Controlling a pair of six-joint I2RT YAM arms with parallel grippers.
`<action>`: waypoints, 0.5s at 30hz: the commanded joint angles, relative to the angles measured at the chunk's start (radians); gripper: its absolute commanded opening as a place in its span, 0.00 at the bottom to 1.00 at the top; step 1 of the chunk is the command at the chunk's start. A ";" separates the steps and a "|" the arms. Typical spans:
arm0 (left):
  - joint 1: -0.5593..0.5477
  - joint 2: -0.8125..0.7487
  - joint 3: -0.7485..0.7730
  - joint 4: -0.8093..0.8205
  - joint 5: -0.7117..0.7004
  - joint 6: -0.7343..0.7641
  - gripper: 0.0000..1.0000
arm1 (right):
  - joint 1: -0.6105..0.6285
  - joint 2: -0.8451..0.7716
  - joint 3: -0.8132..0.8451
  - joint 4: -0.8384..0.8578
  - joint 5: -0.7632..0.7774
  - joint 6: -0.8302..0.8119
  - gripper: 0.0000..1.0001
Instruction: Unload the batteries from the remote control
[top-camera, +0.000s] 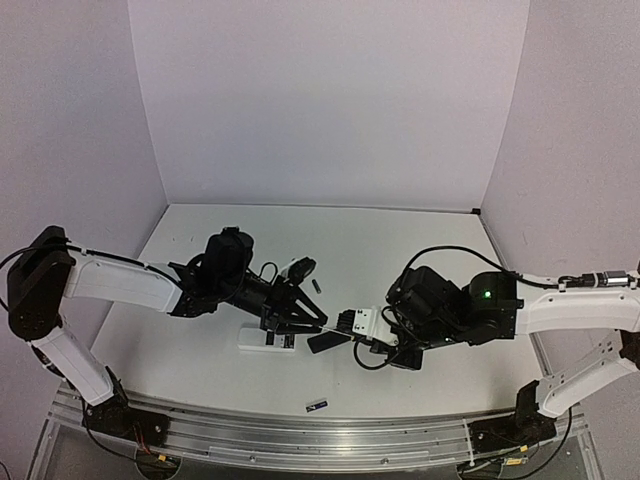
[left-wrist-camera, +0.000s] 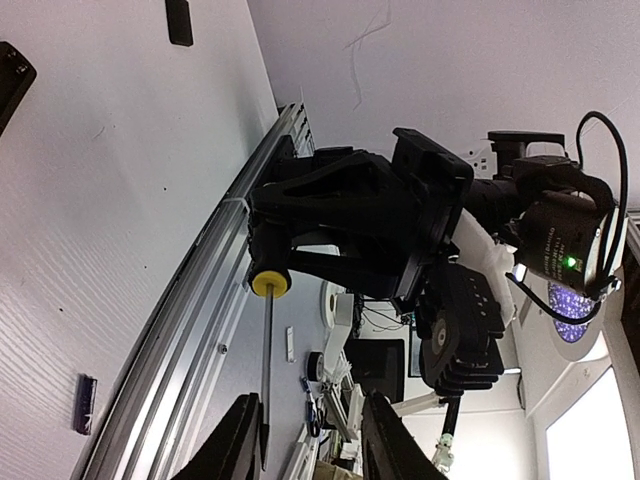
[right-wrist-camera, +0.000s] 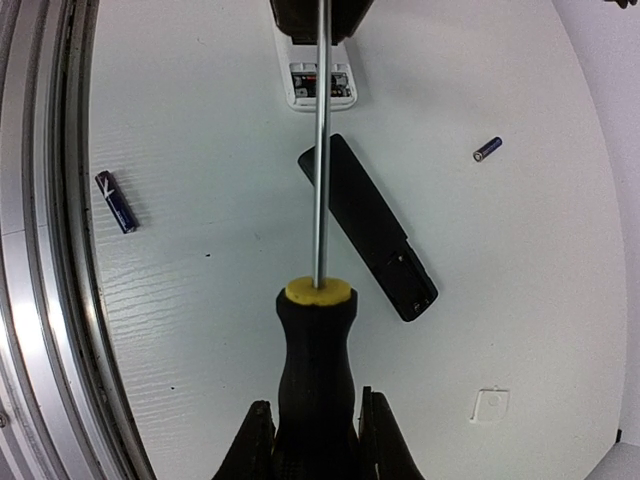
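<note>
White tabletop (top-camera: 200, 260) runs back to plain lilac walls. My right gripper (right-wrist-camera: 314, 440) is clenched on the black handle of the screwdriver (right-wrist-camera: 316, 340), one finger on each side, with the yellow collar just clear of my fingertips. The shaft runs straight out, passing over one end of the black remote (right-wrist-camera: 368, 228), to the white remote (right-wrist-camera: 320, 95). The white remote's battery bay lies open; the shaft crosses the bay and hides part of what is in it.

My left gripper (left-wrist-camera: 312, 450) sits at the far end of that shaft, above the white remote. Its jaws are parted with the shaft between them, close against one finger and well clear of the other. I cannot tell whether it touches.

Two batteries lie loose on the tabletop. The blue battery (right-wrist-camera: 116, 200) is near the front rail (right-wrist-camera: 40, 250), well apart from both remotes. The second battery (right-wrist-camera: 487, 149) lies on the far side of the black remote.
</note>
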 joint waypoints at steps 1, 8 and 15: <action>-0.004 0.018 0.026 0.067 0.036 -0.022 0.32 | 0.005 0.003 0.045 0.006 -0.010 -0.016 0.00; -0.004 0.034 0.025 0.078 0.048 -0.028 0.01 | 0.005 0.006 0.048 0.007 -0.015 -0.025 0.00; -0.004 -0.002 -0.019 0.106 0.013 0.024 0.00 | 0.006 -0.010 0.065 0.021 -0.021 0.037 0.39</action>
